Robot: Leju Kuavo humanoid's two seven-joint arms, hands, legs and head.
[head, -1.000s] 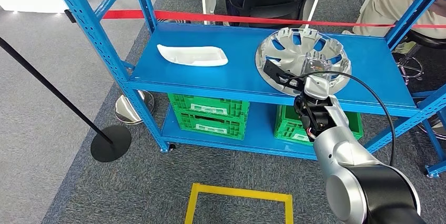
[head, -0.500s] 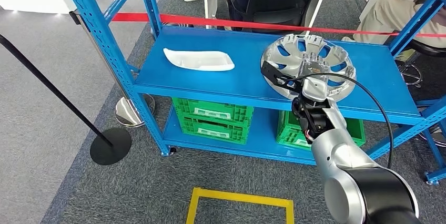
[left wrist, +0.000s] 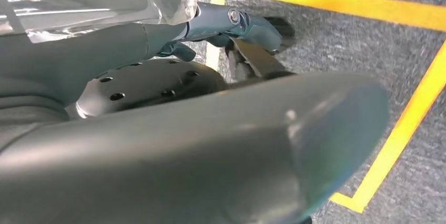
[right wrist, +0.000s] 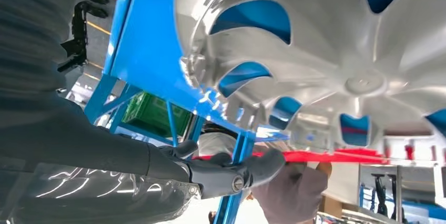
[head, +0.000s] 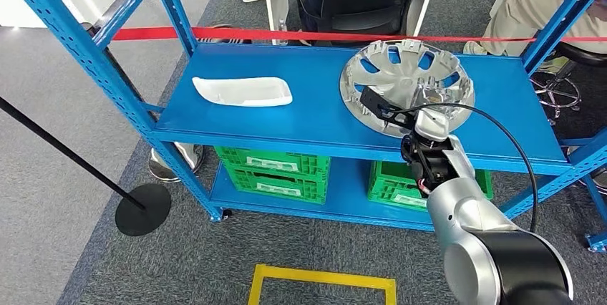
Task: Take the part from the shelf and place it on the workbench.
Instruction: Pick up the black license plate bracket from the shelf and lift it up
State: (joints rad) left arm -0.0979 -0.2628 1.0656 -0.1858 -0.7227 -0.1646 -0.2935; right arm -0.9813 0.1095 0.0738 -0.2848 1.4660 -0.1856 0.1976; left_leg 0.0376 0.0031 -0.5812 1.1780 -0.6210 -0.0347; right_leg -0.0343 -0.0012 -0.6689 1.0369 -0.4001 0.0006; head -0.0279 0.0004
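While the right hand (head: 390, 112) reaches over the front edge of the blue shelf (head: 286, 115), the silver hubcap (head: 406, 83) lies flat on the upper board, toward the right end of it. The hand is at the near rim of the hubcap, so the part lies straight ahead of it and a little to the left. In the right wrist view the rim of the hubcap (right wrist: 326, 66) is very close to the dark fingers (right wrist: 231, 169), which are stretched out along it, but I cannot tell if they already clamp the rim or only touch it. The hubcap is round, so it has no long axis; I judge that a hold on the near rim matters most. The left hand (left wrist: 226, 24) hangs down above the grey floor with the yellow line (left wrist: 368, 8), its fingers curled, holding nothing. A white tray-like part (head: 243, 92) lies well apart, on the left of the same board.
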